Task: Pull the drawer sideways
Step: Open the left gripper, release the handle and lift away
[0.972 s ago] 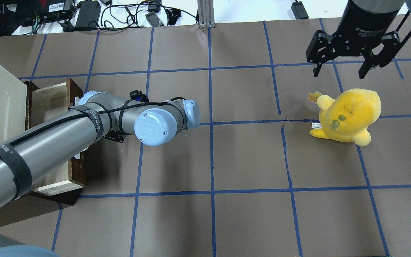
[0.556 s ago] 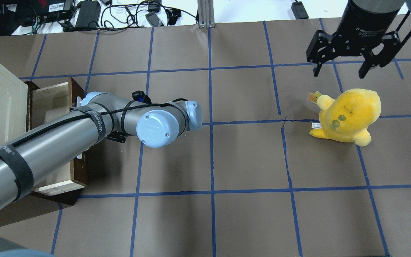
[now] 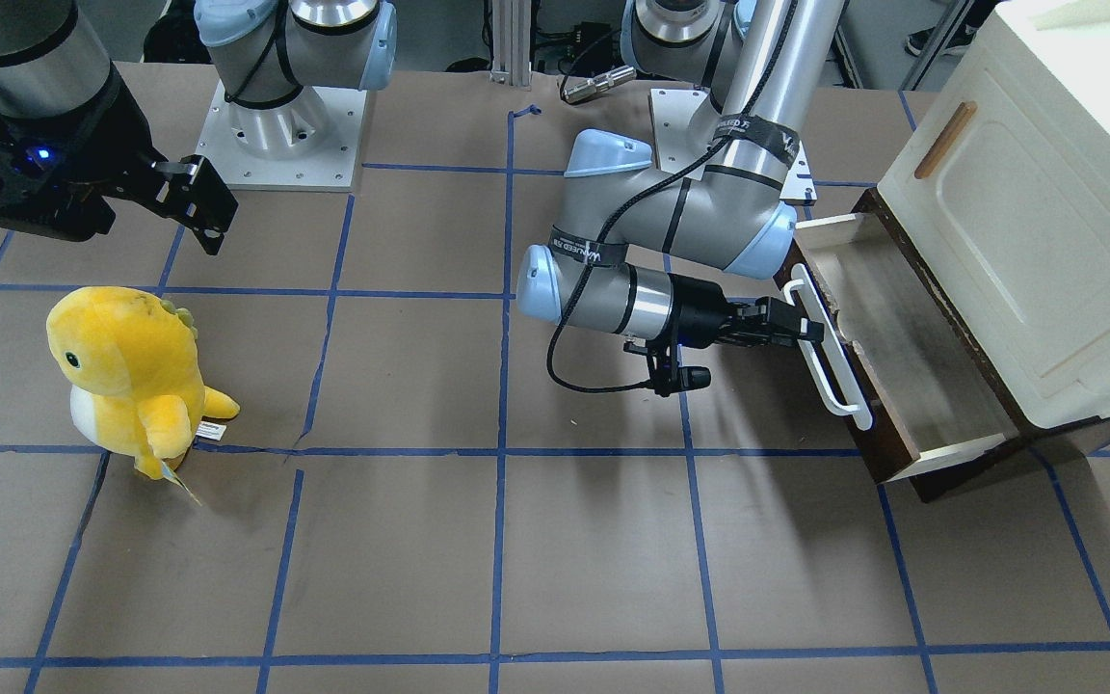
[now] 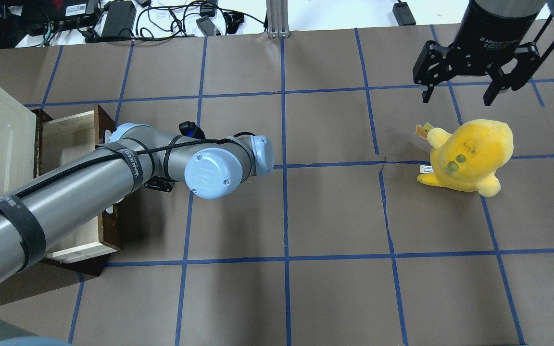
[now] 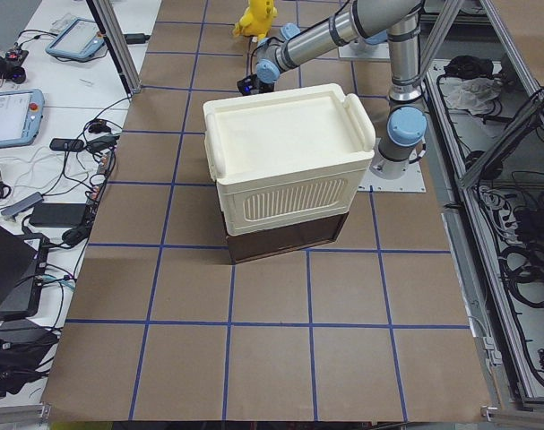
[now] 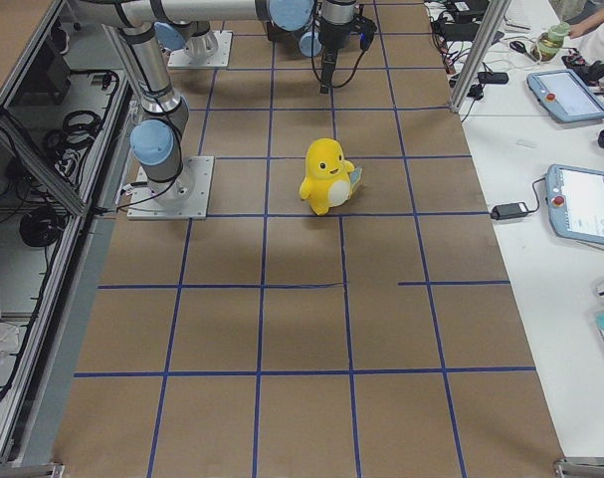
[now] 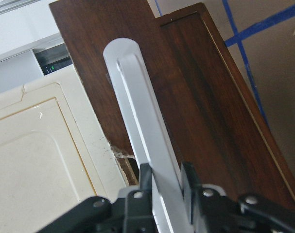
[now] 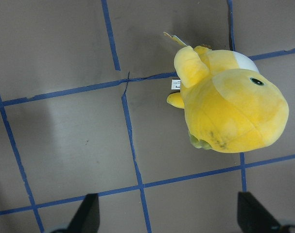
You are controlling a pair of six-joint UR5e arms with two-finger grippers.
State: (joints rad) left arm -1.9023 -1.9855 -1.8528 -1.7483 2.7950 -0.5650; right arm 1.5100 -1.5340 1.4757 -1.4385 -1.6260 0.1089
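Note:
The drawer stands partly pulled out from under the cream cabinet. It has a dark brown front, pale sides and a long white bar handle. My left gripper is opening around the handle; the left wrist view shows both fingers around the white bar. In the overhead view my left arm covers much of the drawer and hides the gripper. My right gripper is open and empty, held above the table beside the yellow plush.
A yellow plush toy sits on the brown paper-covered table, below my right gripper in the right wrist view. The cabinet has a panelled door with a small wooden handle. Cables and power bricks lie past the table's far edge.
The drawer has slid a little further out of the cabinet, with my left arm moving the same way. The right arm and the plush have not moved.

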